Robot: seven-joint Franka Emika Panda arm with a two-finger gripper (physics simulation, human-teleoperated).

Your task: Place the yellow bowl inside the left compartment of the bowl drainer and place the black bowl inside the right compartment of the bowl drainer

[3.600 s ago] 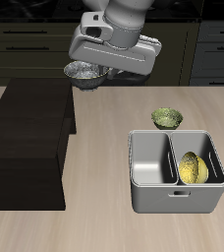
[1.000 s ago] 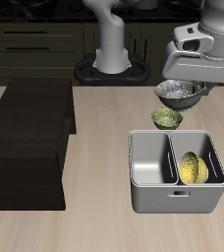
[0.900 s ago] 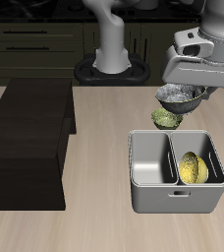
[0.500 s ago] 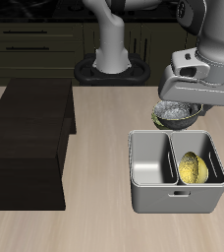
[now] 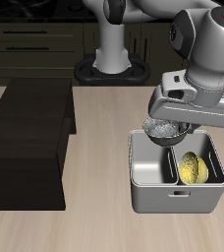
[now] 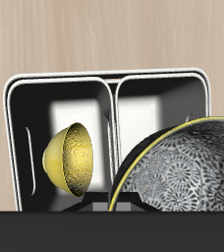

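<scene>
Hanging over the back rim of the bowl drainer [image 5: 177, 193], your gripper [image 5: 167, 122] has the black bowl [image 5: 164, 129] pinched by its rim, raised above the drainer's divider and back edge rather than down in a well. The dark cabinet [image 5: 26, 143] sits on the table well apart from the drainer. Inside the drainer, you have the yellow bowl [image 6: 69, 157] tipped on its side in one well; the other well is bare.

Yellow bowl [image 5: 192, 168] in bowl drainer [image 5: 176, 203]; black bowl [image 5: 166, 129] above.
</scene>
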